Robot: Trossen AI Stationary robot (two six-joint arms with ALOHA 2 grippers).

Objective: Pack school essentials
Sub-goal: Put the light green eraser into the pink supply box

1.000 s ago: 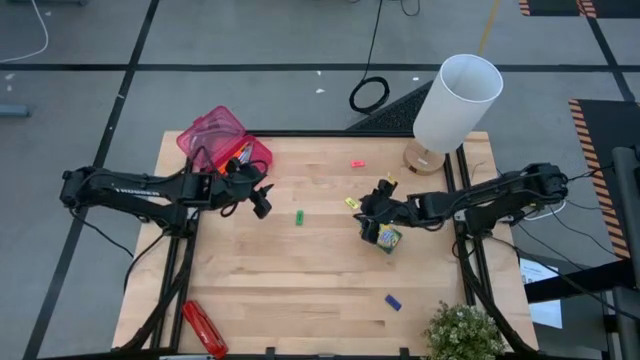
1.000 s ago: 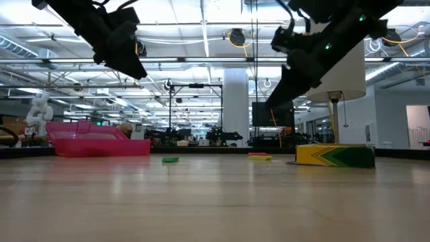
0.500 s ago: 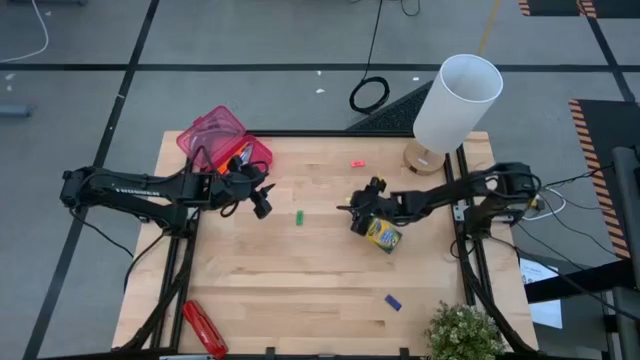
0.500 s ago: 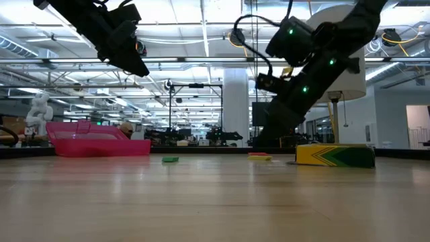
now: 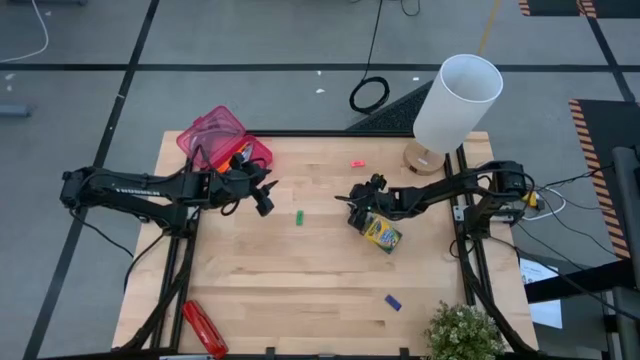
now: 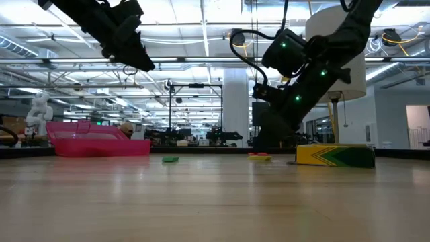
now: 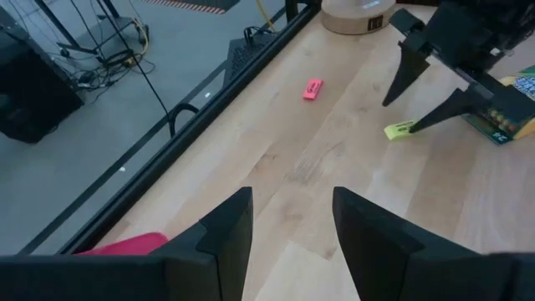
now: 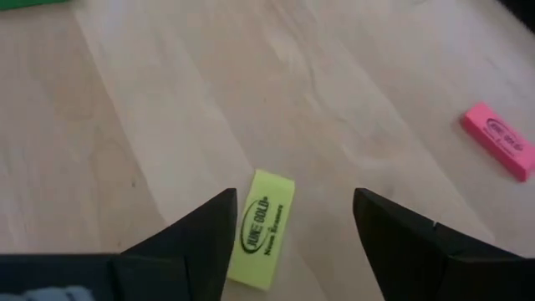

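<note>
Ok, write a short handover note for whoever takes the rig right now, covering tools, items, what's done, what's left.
Left tool: open, empty, raised beside the pink plastic basket.
Right tool: open, straddling the yellow eraser, not gripping.
Done: the basket already holds some stationery, including something orange.
Left on the wooden table: yellow eraser, pink eraser, green eraser, blue eraser, green-yellow crayon box.

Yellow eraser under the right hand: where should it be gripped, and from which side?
The yellow eraser lies flat on the table, a small slab with free space around it. Probably best: come straight down and pinch across its two long edges near the middle. The right hand is open, its fingers on either side of the eraser's long sides, so little turning seems needed.
</note>
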